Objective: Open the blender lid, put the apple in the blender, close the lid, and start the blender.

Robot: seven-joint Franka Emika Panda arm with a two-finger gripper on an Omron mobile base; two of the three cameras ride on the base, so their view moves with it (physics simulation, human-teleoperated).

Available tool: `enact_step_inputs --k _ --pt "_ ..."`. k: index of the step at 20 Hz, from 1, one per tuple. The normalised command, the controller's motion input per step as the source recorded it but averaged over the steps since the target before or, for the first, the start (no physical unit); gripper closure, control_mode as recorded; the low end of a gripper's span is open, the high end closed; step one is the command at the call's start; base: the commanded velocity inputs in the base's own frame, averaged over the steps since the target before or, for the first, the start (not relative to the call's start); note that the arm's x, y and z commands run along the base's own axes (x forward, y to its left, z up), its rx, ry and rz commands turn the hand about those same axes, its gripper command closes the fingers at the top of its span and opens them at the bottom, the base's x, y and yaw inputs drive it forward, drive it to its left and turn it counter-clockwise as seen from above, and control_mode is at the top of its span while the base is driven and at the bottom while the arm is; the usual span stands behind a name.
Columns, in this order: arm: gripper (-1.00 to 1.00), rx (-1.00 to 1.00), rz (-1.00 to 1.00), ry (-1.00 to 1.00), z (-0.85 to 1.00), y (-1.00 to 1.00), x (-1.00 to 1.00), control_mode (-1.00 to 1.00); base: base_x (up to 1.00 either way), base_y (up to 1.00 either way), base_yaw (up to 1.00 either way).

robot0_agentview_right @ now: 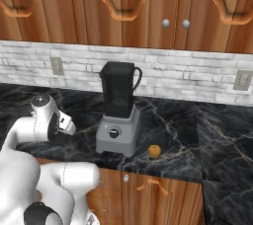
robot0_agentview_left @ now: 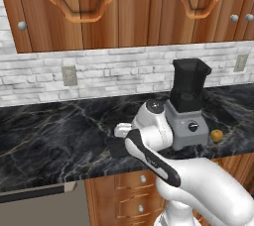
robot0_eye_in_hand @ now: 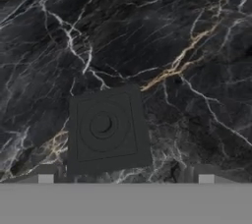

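The blender [robot0_agentview_left: 187, 113] stands on the black marble counter [robot0_agentview_left: 49, 136], its dark jar [robot0_agentview_right: 118, 91] open at the top. The blender lid [robot0_eye_in_hand: 106, 127], a flat black square cap, lies flat on the counter to the left of the blender's base [robot0_agentview_left: 117, 147]. In the hand view my gripper [robot0_eye_in_hand: 125, 179] hovers right above the lid, open, with its fingertips [robot0_eye_in_hand: 46, 177] spread wider than the lid and nothing between them. The small orange-yellow apple [robot0_agentview_left: 216, 135] rests on the counter to the right of the blender [robot0_agentview_right: 154, 151], near the front edge.
Wooden wall cabinets [robot0_agentview_left: 99, 7] hang over a white brick backsplash with outlets [robot0_agentview_left: 69, 75]. Drawers [robot0_agentview_right: 148, 189] sit under the counter's front edge. My white arm [robot0_agentview_left: 154, 155] reaches over the counter just left of the blender.
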Motion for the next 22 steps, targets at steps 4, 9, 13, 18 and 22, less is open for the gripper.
enact_step_inputs --k 4,9,13,18,22 --pt "-1.00 0.00 -0.10 -0.03 0.41 -0.94 -0.48 -1.00 0.00 0.00 0.00" --pt "-1.00 0.00 -0.04 -0.01 0.25 -0.99 -0.27 -1.00 0.00 0.00 0.00" --pt "-1.00 0.00 -0.01 0.00 0.02 -1.00 -0.27 -1.00 0.00 0.00 0.00" --pt "-1.00 0.00 -0.05 0.00 0.01 -1.00 -0.36 -1.00 0.00 0.00 0.00" --pt "-1.00 0.00 -0.01 0.00 -0.09 -1.00 -0.13 -1.00 0.00 0.00 0.00"
